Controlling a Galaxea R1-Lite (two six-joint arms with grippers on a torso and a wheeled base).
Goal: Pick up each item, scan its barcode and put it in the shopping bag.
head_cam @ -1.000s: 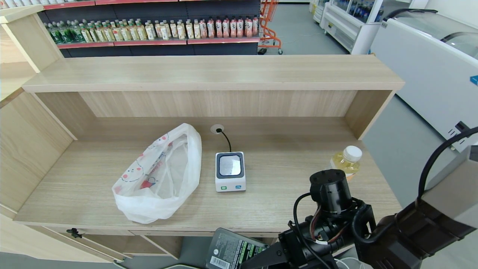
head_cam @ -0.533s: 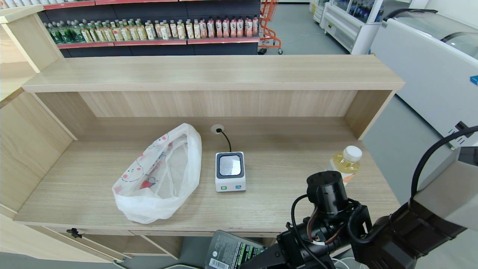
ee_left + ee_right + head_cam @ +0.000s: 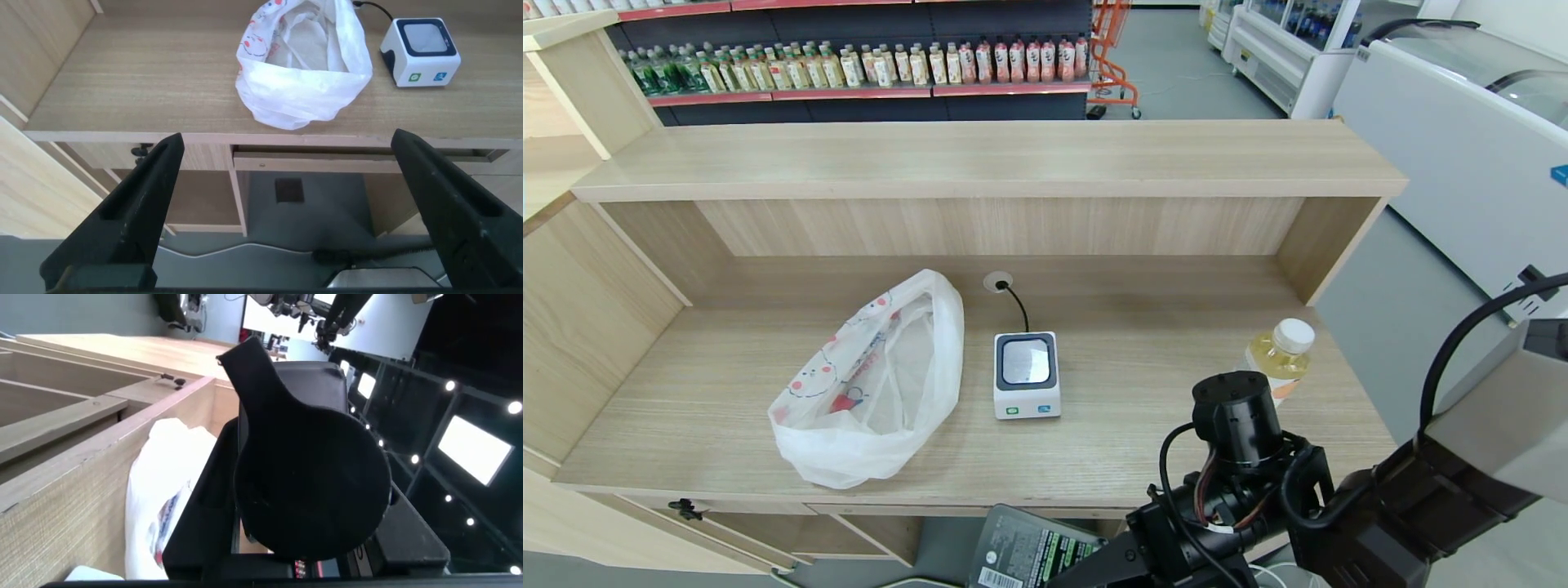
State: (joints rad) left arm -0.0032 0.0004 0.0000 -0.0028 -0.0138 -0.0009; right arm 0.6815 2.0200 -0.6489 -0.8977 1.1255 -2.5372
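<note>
My right gripper is clamped on the dark packet, low before the counter, barcode side up (ready to turn toward the scanner); my left gripper hangs with fingers apart, empty, facing the shopping bag

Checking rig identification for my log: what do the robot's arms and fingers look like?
Right arm: black wrist joints, a cylindrical black motor cap, looping black cables, pale grey upper link. Left gripper: two flat, matte black fingers.
</note>
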